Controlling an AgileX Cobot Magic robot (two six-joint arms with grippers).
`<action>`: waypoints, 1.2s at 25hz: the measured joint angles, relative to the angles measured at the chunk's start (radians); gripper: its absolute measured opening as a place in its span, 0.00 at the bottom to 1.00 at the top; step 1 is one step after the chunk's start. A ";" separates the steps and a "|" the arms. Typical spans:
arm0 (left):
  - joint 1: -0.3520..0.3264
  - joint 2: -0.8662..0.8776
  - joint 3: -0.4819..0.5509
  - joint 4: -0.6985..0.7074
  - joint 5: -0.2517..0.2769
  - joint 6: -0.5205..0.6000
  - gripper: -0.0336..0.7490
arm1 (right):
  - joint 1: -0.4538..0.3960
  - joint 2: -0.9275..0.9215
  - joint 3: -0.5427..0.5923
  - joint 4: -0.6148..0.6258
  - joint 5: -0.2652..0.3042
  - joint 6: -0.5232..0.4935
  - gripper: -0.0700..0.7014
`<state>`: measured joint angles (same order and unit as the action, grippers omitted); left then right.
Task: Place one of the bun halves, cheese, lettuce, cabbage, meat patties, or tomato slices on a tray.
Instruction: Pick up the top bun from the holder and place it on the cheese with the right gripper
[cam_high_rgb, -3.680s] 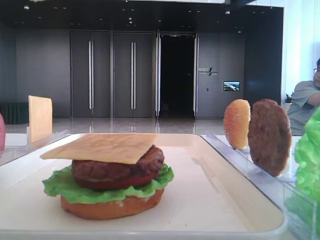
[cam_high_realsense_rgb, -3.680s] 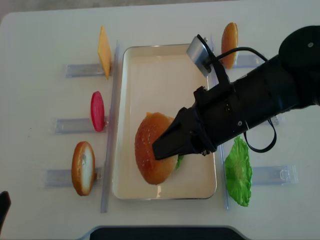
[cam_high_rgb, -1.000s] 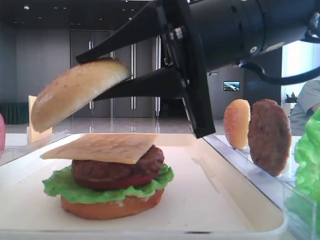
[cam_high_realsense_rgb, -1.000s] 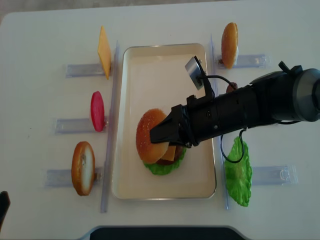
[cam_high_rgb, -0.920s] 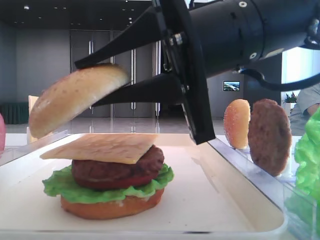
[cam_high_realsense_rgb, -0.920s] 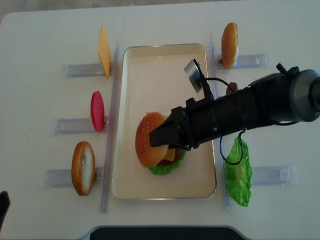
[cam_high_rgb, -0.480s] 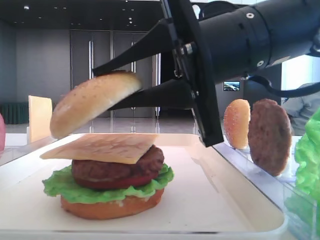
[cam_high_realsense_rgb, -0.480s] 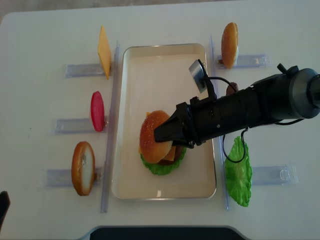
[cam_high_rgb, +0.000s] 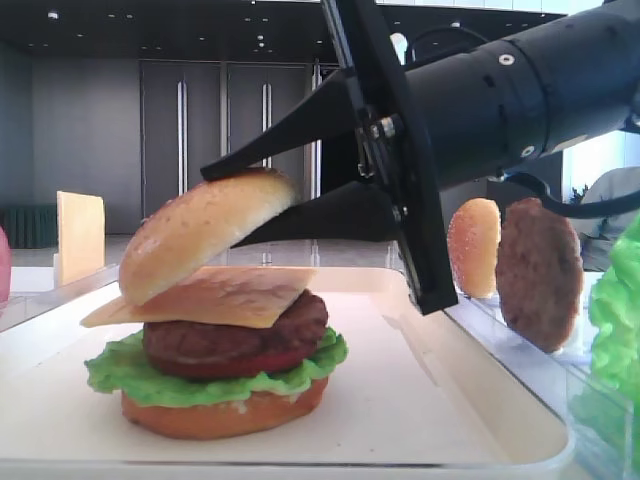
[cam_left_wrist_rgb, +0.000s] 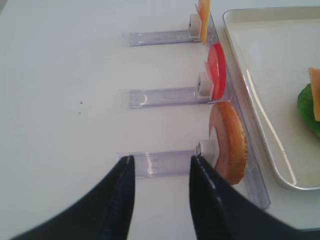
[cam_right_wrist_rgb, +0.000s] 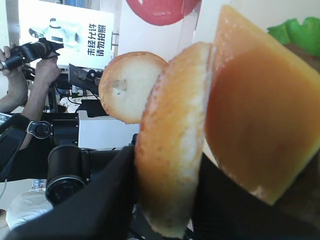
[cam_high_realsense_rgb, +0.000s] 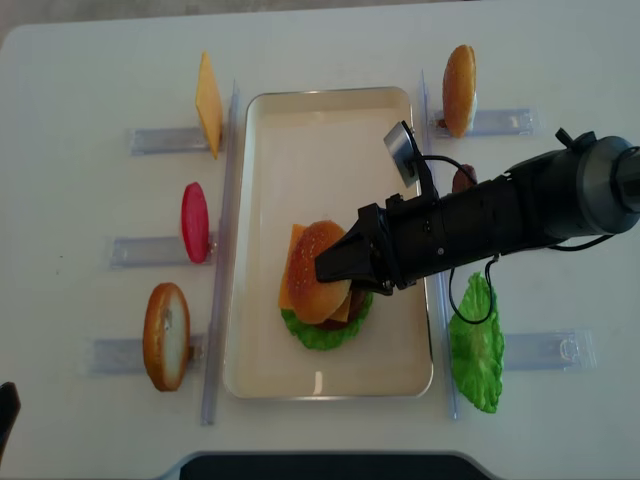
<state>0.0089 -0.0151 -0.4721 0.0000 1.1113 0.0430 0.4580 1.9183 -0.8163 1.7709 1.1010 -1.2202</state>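
Note:
My right gripper (cam_high_rgb: 222, 208) is shut on the sesame bun top (cam_high_rgb: 205, 232), one finger above it and one below. The bun half hangs tilted over the burger stack, its lower left edge touching the cheese (cam_high_rgb: 205, 295). Under the cheese lie a meat patty (cam_high_rgb: 235, 335), a tomato slice, lettuce (cam_high_rgb: 125, 375) and a bun base, all on the cream tray (cam_high_realsense_rgb: 330, 93). From above, the bun top (cam_high_realsense_rgb: 318, 272) covers most of the stack. The left gripper (cam_left_wrist_rgb: 161, 160) stands open over a clear rack, off the tray's left side.
Clear racks flank the tray. The left ones hold a cheese slice (cam_high_realsense_rgb: 208, 103), a tomato slice (cam_high_realsense_rgb: 194, 221) and a bun half (cam_high_realsense_rgb: 166, 335). The right ones hold a bun half (cam_high_realsense_rgb: 459, 76), a patty (cam_high_rgb: 538, 272) and lettuce (cam_high_realsense_rgb: 475, 345). A person sits far right.
The right gripper has carried the bun top down and to the right over the stack. Its lower edge now rests on the cheese. The left gripper has not moved.

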 joint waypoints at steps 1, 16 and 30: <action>0.000 0.000 0.000 0.000 0.000 0.000 0.40 | 0.000 0.000 0.000 0.000 0.000 -0.002 0.42; 0.000 0.000 0.000 0.000 0.000 0.000 0.40 | 0.000 0.000 0.000 0.000 0.004 -0.005 0.42; 0.000 0.000 0.000 0.000 0.000 0.000 0.40 | 0.000 -0.002 0.000 -0.028 0.000 -0.005 0.61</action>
<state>0.0089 -0.0151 -0.4721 0.0000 1.1113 0.0430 0.4580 1.9164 -0.8163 1.7427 1.1015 -1.2247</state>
